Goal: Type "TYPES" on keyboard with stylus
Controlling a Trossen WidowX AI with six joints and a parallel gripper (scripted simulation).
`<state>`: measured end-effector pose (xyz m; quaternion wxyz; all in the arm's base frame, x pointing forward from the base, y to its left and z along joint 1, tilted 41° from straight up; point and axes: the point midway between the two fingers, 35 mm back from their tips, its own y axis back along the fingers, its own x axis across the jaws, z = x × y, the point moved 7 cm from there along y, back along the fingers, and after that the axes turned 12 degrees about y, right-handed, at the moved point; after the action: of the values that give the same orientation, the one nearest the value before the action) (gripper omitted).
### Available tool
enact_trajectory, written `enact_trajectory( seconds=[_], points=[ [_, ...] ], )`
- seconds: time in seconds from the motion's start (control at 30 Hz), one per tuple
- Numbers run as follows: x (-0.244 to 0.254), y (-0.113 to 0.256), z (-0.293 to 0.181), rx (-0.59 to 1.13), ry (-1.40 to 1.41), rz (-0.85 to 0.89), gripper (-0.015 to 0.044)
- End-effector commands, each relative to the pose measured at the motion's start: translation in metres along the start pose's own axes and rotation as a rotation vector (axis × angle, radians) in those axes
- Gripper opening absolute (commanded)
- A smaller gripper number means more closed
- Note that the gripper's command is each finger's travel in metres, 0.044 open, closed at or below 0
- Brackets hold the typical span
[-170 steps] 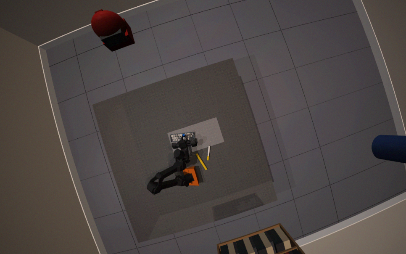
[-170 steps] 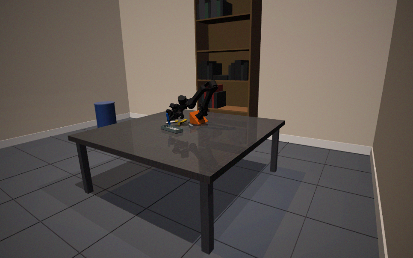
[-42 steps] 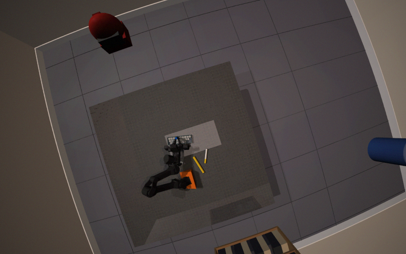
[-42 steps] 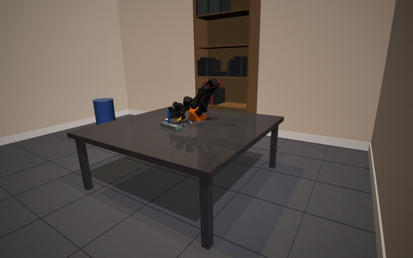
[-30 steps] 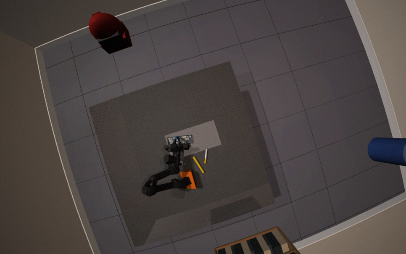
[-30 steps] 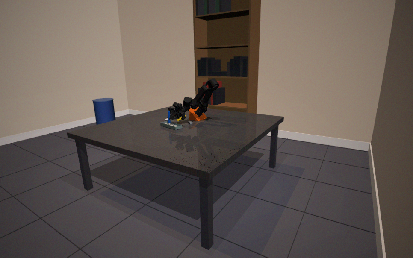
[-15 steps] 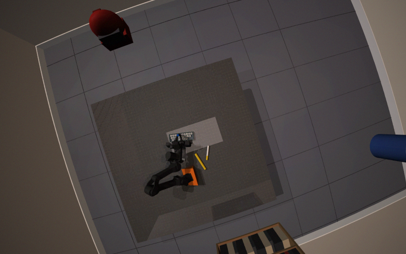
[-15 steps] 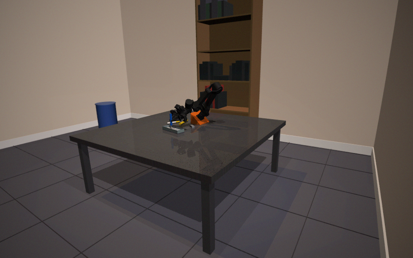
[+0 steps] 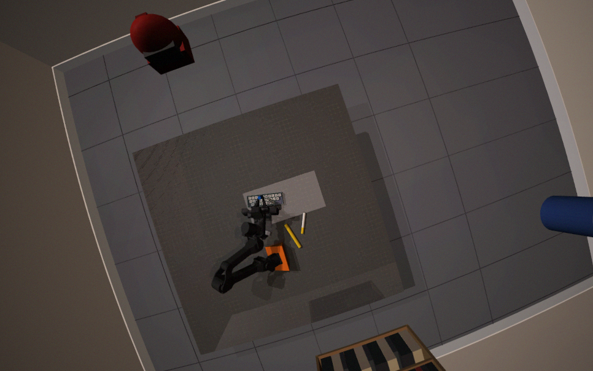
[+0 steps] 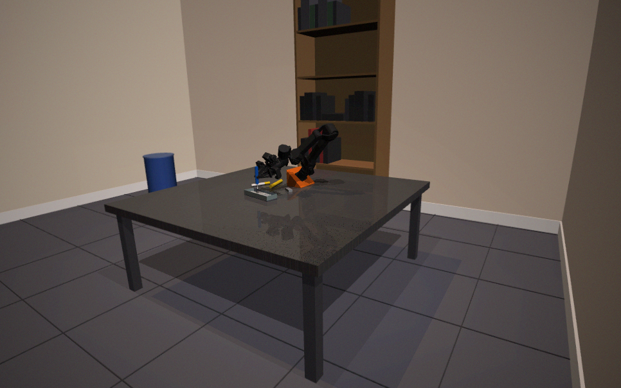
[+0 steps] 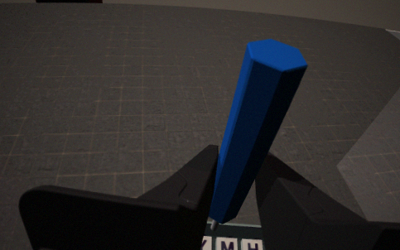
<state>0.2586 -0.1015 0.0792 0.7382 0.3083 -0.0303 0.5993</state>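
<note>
The stylus [image 9: 259,197] [image 10: 256,174] [image 11: 253,128] is a blue six-sided rod with a thin grey metal tip, held nearly upright. My gripper [image 9: 259,203] [image 11: 236,156] is shut on it, one dark finger on each side. The keyboard [image 9: 275,199] [image 10: 259,194] [image 11: 244,231] has a grey-green case and pale lettered keys, and lies under the stylus. In the wrist view the tip shows by the case's far edge, near a partly hidden key and left of the M and H keys. Whether the tip touches a key cannot be told; the fingers hide most keys.
A yellow stick [image 9: 293,236] [image 10: 276,184] and a white stick [image 9: 303,221] with a yellow end lie right of the arm in the top view. The orange arm base [image 9: 284,261] [image 10: 294,179] stands behind them. A small grey block [image 10: 288,189] lies near the keyboard.
</note>
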Motion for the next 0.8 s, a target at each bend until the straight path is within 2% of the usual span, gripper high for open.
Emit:
enact_trajectory(
  seconds=[0.0, 0.03, 0.5, 0.77],
  points=[
    [0.001, 0.0, 0.0, -0.001, -0.001, 0.0, 0.0021],
    [0.002, 0.0, 0.001, -0.001, -0.001, 0.0, 0.0],
    [0.034, 0.006, 0.015, -0.006, -0.013, 0.026, 0.0],
    [0.039, 0.001, -0.002, -0.007, -0.014, 0.026, 0.0]
  ],
)
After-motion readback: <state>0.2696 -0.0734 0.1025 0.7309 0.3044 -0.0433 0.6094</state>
